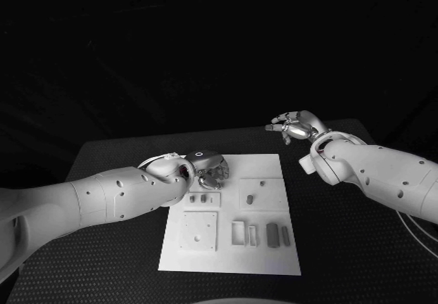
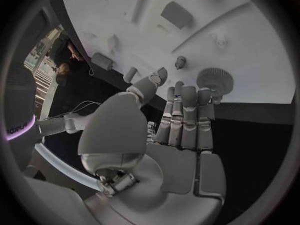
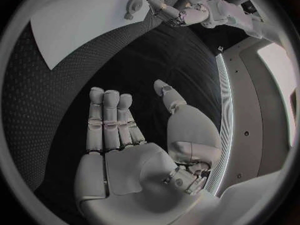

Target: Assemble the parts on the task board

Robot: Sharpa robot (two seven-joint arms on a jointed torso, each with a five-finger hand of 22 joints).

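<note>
Two hands up. My left hand (image 1: 202,170) is over the far-left corner of the task board (image 1: 264,256), fingers curled and close together, holding nothing; its fingertips (image 2: 180,91) sit just beside a small gear (image 2: 215,80) that lies on the board, whether touching I can't tell. Right hand (image 1: 294,125) hovers off the board's far-right corner over the black table (image 1: 109,158), fingers loosely spread, empty. Other parts lie on the near half: a square plate (image 1: 199,230) at left and several upright bars (image 1: 272,232) to its right. I judge the step is fetching the gear. Next move needs the fingers closed around its rim without pushing it off the board.
</note>
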